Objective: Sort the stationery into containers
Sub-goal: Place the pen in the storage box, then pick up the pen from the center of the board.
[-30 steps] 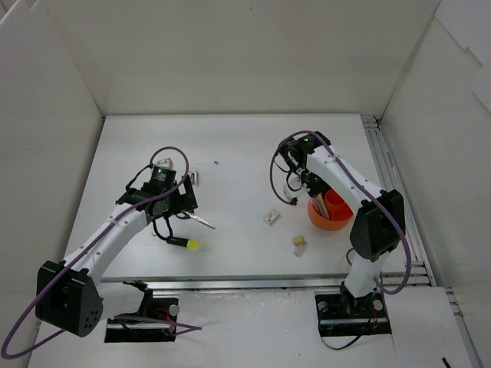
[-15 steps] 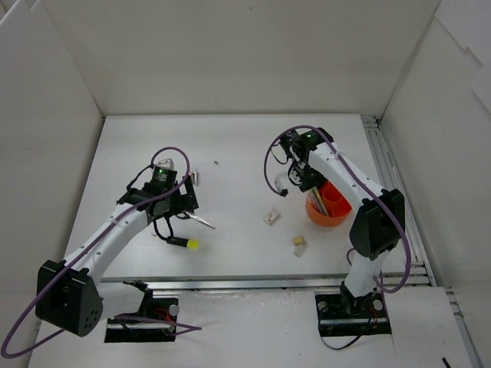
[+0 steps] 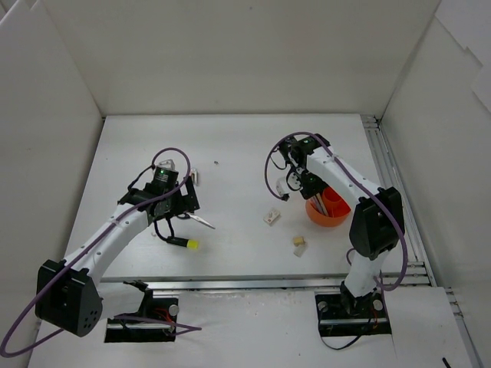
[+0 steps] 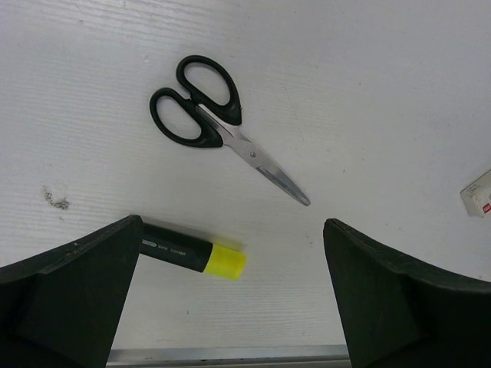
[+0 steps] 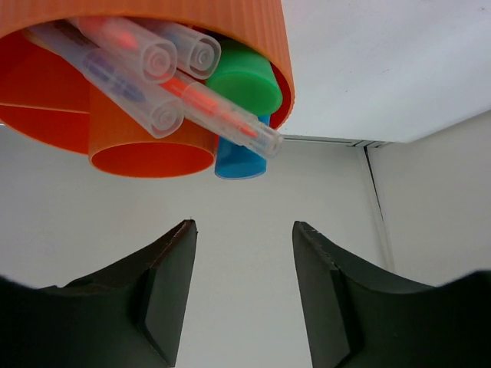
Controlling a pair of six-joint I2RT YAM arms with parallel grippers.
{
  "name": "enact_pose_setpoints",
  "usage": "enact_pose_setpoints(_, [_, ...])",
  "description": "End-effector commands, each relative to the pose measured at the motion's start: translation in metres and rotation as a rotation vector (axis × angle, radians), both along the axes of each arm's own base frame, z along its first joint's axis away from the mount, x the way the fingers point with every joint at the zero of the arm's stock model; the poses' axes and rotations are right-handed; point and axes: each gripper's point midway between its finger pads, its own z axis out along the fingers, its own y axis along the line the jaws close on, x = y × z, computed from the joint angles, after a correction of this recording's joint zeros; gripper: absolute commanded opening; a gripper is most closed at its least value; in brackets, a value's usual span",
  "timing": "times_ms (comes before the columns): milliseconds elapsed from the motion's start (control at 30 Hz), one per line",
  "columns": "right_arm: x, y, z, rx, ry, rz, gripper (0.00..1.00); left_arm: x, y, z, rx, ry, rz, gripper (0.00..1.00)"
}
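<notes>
The orange-red pot (image 3: pixel 330 213) stands at the right and holds several pens and highlighters. In the right wrist view the pot (image 5: pixel 253 31) fills the top, with clear pens (image 5: pixel 138 100), a green cap (image 5: pixel 244 80) and a blue cap (image 5: pixel 239 165) showing. My right gripper (image 3: pixel 291 190) (image 5: pixel 242 230) is open and empty, just left of the pot. My left gripper (image 3: pixel 173 218) (image 4: pixel 232 230) is open above a yellow-tipped black highlighter (image 3: pixel 182 243) (image 4: pixel 192 257) that lies partly under its left finger. A white eraser (image 3: pixel 271 217) and a beige eraser (image 3: pixel 299 244) lie mid-table.
Black-handled scissors (image 3: pixel 196 220) (image 4: pixel 222 130) lie just beyond the highlighter. A small pale item (image 3: pixel 196 176) lies by the left wrist. A white piece (image 4: pixel 479 192) shows at the right edge of the left wrist view. White walls enclose the table; a metal rail (image 3: pixel 383 169) runs along the right.
My right gripper has shifted a little away from the pot, down and slightly to the left, and the pot sits slightly further back. The left arm has barely moved.
</notes>
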Motion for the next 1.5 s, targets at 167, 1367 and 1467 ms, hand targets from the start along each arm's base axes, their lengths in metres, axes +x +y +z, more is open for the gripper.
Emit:
enact_pose_setpoints(167, [0.002,0.007,0.03,0.02,-0.089,0.005,0.75,-0.018,-0.001,0.001,-0.04,0.026,0.038,0.99])
enact_pose_setpoints(1367, [0.005,0.083,0.185,2.045,-0.846,-0.966,0.98,-0.056,0.042,-0.057,-0.199,0.079,0.833,0.92])
enact_pose_setpoints(1467, [-0.006,0.08,0.189,2.088,-0.859,-0.974,0.98,-0.05,0.037,-0.067,-0.197,0.097,0.831,0.89])
